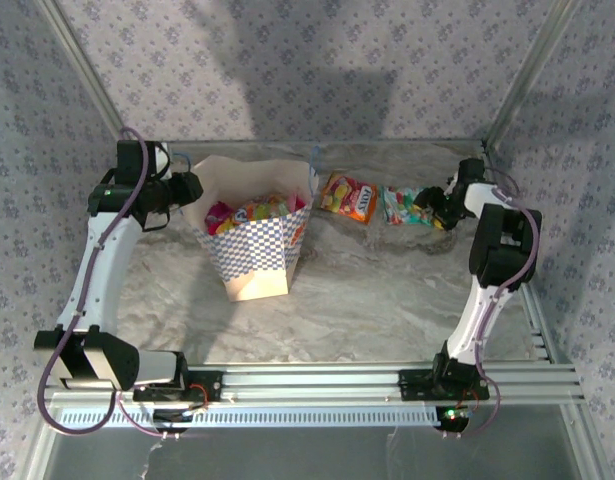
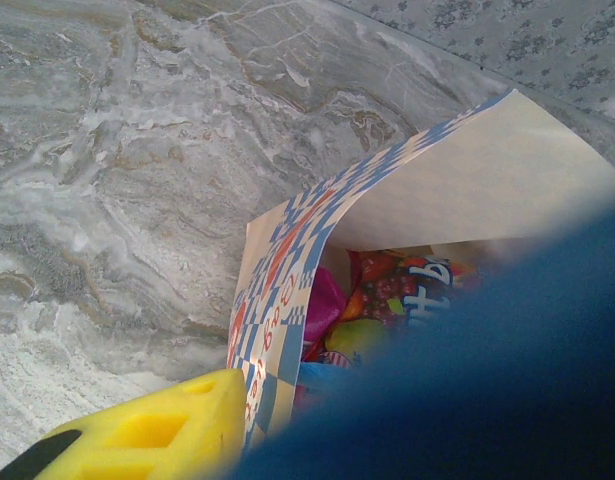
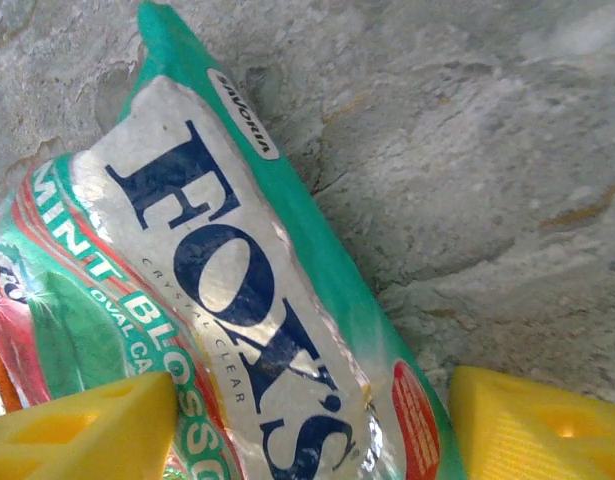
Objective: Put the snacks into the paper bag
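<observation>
The paper bag point(image 1: 249, 250) stands open left of centre, with several snacks point(image 1: 252, 212) inside it. My left gripper point(image 1: 192, 190) is at the bag's left rim. In the left wrist view its yellow finger point(image 2: 157, 435) presses the outside of the checkered wall point(image 2: 287, 270), and a blue blur hides the other finger. An orange packet point(image 1: 349, 197) and a teal-white packet point(image 1: 407, 205) lie flat at the back right. My right gripper point(image 1: 442, 208) is down over the teal-white packet point(image 3: 217, 260), open, one yellow finger on each side of it.
A metal frame rail point(image 1: 387, 380) runs along the near edge and patterned walls close in the back and sides. Bare marble table point(image 1: 387, 290) lies between the bag and the right arm.
</observation>
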